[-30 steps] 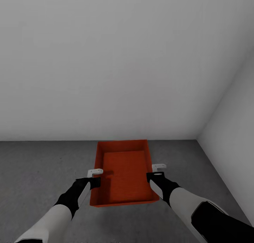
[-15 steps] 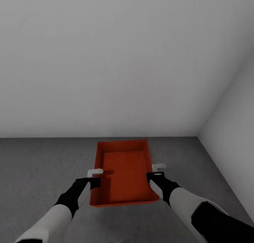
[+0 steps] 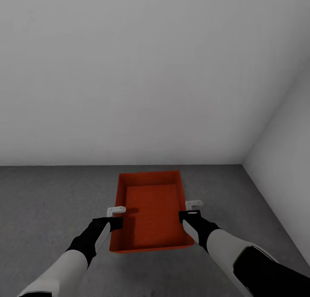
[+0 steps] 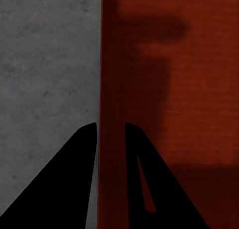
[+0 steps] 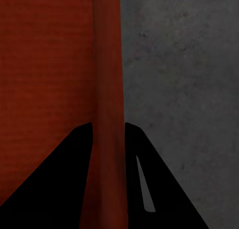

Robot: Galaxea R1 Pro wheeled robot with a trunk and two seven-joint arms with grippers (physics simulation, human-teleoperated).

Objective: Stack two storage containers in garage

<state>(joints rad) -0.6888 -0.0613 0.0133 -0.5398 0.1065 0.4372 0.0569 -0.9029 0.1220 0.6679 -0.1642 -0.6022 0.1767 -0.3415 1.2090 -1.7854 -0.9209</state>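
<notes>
An orange-red storage container, open-topped and empty, hangs between my two arms above the dark grey concrete floor of the garage. My left gripper is shut on the container's left wall, one finger inside and one outside. My right gripper is shut on the right wall the same way. The second container is out of view.
A plain pale grey wall stands straight ahead, meeting the floor just beyond the container. Another pale wall closes the right side, forming a corner at the far right. Open concrete stretches to the left.
The view has shifted slightly: the wall's base sits a little higher in the picture and more floor shows ahead. The container and both grippers keep the same hold.
</notes>
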